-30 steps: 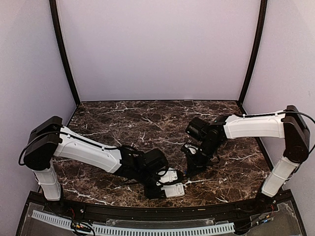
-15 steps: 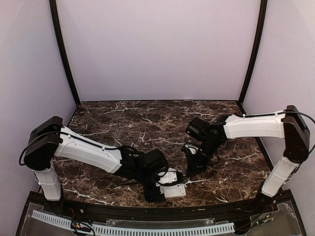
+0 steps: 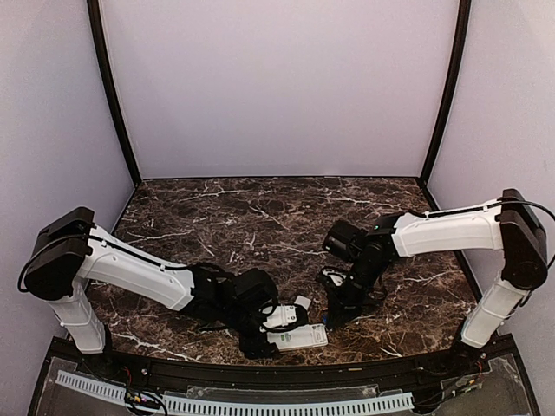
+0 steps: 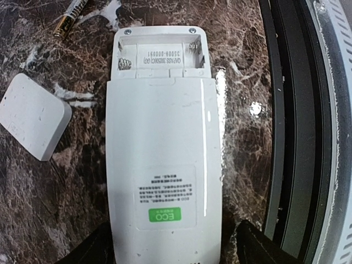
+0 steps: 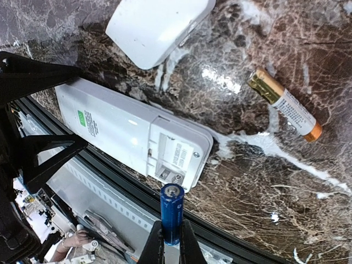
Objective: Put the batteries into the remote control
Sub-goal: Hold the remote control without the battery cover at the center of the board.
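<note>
With the white rectangular plastic remote control (image 4: pixel 164 165) lying face-down on the marble tabletop (image 3: pixel 260 217) between the left claw's open fingers — compartment open, empty. Right claw (image 5: pixel 170 242) clamped on a blue cylindrical battery (image 5: pixel 171 213) just beside — needs lowering and aligning into a slot.

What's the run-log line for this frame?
left fingers: closing on remote control, bay empty | right fingers: shut on blue battery, above bay | spare battery, cover plate on table

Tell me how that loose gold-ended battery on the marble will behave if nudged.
The loose battery lies on its side, a smooth cylinder, so it will probably roll on the polished marble table. It looks rigid and small, likely light. Nothing touches it, so little would stop it.
</note>
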`<act>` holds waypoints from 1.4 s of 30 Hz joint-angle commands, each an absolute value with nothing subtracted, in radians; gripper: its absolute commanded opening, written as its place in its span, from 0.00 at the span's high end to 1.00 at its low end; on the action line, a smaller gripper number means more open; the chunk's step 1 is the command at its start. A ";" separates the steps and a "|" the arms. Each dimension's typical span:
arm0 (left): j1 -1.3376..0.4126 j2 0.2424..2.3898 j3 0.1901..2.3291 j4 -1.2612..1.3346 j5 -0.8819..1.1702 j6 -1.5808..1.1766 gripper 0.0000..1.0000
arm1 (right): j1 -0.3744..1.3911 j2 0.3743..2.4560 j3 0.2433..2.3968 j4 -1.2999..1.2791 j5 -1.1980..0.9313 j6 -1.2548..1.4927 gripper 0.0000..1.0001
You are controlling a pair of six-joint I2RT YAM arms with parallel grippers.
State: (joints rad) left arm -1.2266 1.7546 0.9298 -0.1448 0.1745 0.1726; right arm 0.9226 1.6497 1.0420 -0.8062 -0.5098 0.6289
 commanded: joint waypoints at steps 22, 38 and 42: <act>-1.229 1.750 0.850 -0.105 0.229 0.045 0.76 | 0.959 1.768 1.015 -0.756 -0.624 0.676 1.00; -1.230 1.750 0.848 -0.094 0.214 0.052 0.73 | 0.929 1.876 1.078 -0.807 -0.605 0.638 1.00; -1.230 1.748 0.853 -0.102 0.216 0.056 0.73 | 0.922 1.909 1.121 -0.846 -0.603 0.624 1.00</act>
